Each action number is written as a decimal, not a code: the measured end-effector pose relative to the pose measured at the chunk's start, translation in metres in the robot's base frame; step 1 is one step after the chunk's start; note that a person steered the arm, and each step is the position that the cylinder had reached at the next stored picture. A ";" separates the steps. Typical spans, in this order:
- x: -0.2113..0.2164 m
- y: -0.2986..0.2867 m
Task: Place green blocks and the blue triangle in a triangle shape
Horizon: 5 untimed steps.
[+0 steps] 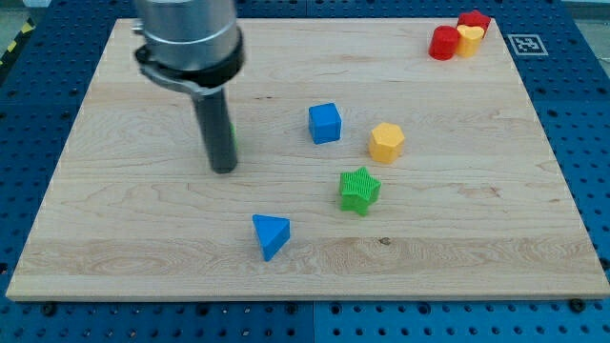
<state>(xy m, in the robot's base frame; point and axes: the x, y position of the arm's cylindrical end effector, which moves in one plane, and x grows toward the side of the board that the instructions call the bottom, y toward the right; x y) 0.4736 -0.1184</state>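
My tip [223,169] rests on the board at the view's left of centre. A green block [232,136] is almost wholly hidden behind the rod; only a thin green sliver shows at the rod's right edge. The green star [358,190] lies to the right of the tip, below the centre. The blue triangle [270,234] lies below and to the right of the tip, near the view's bottom. The three blocks stand well apart from one another.
A blue cube [325,123] and a yellow hexagon [386,142] lie near the centre, above the green star. Two red blocks [443,43] and a yellow one [468,37] sit at the top right corner. The wooden board [114,238] ends close below the blue triangle.
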 end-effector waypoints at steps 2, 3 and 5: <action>-0.019 -0.019; -0.013 -0.018; -0.002 -0.018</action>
